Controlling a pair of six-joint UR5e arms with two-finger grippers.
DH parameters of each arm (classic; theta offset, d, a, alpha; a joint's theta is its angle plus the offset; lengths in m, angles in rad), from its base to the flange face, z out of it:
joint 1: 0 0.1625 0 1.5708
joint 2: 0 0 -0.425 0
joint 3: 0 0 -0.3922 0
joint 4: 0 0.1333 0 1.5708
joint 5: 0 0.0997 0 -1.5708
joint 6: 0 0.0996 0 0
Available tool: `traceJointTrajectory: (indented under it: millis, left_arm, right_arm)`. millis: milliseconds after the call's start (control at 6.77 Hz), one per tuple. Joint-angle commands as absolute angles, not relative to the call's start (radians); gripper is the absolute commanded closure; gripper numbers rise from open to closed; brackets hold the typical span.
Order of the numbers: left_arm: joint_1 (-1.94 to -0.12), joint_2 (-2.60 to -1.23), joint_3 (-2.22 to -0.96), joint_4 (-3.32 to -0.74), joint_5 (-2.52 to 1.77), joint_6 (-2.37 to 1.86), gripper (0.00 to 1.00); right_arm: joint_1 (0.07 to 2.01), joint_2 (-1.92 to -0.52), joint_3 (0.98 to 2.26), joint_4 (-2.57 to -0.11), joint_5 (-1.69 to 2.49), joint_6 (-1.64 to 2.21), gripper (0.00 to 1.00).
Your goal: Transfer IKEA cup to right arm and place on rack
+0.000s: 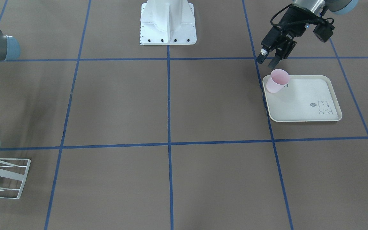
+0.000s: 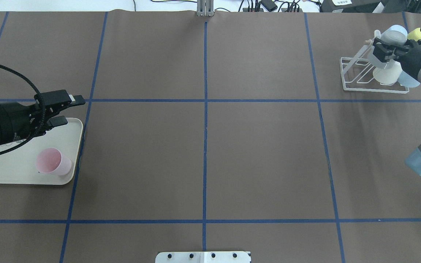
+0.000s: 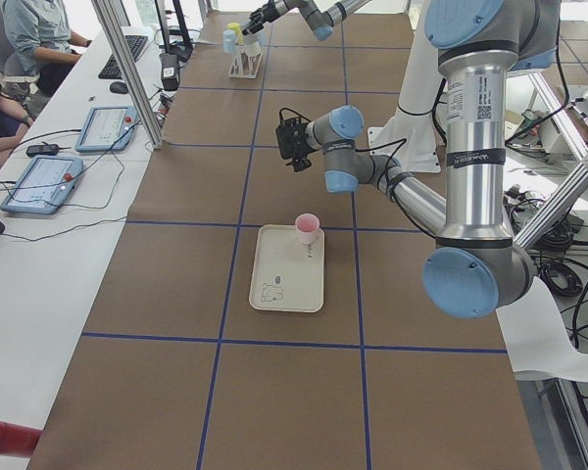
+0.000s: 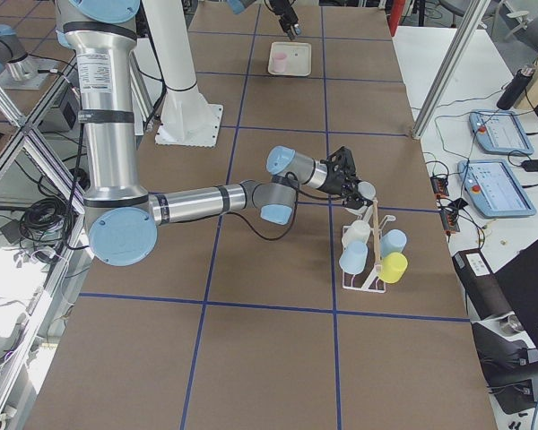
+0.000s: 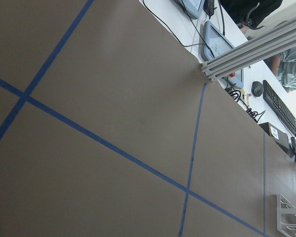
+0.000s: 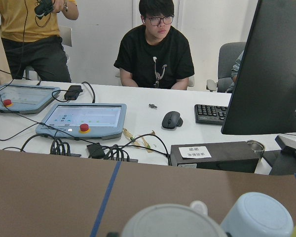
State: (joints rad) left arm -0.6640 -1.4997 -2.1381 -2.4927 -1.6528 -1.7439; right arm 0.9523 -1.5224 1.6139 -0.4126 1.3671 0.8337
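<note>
Cup (image 2: 53,161) sits on tray (image 2: 9,171), rack (image 2: 356,78) well apart across table (image 2: 203,153).

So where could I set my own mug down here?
The wide brown middle of the table, between the tray and the rack, is bare. The tray beside the pink cup is free too, though the left gripper hangs by that corner. Crowded: the rack, hung with cups, right gripper at it.

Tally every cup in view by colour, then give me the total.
Pink plastic cup: 1
White plastic cups: 2
Light-blue plastic cups: 2
Yellow plastic cup: 1
Total: 6
</note>
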Motion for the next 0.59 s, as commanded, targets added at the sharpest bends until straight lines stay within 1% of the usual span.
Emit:
traceJointTrajectory:
  millis: [0,443]
  left_arm:
    - [-0.663,-1.502,-2.126,-2.494,-1.652,-1.749,0.00]
    - [-0.663,-1.502,-2.126,-2.494,-1.652,-1.749,0.00]
  right_arm:
    - [0.951,-1.516,1.597,-0.411,1.364,0.781,1.00]
    - [0.950,-1.509,1.579,-0.411,1.362,0.781,1.00]
